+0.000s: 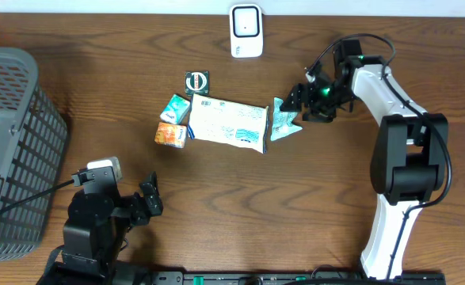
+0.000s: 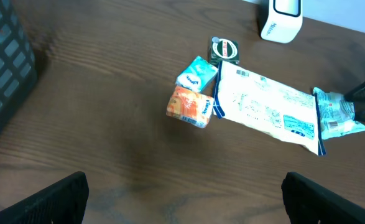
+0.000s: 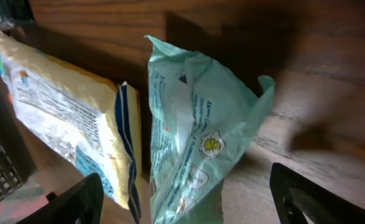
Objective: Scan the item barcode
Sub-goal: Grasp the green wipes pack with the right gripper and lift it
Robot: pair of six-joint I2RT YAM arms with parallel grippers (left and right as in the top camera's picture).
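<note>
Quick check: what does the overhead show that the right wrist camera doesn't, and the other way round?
Overhead only: the white scanner at the far edge, the teal pack, the orange pack, and the left hand, open near the front edge. Right wrist only: the close print and crinkles on the mint-green packet. Both: that packet at the open right hand, lying beside the large white bag on the wood table.
</note>
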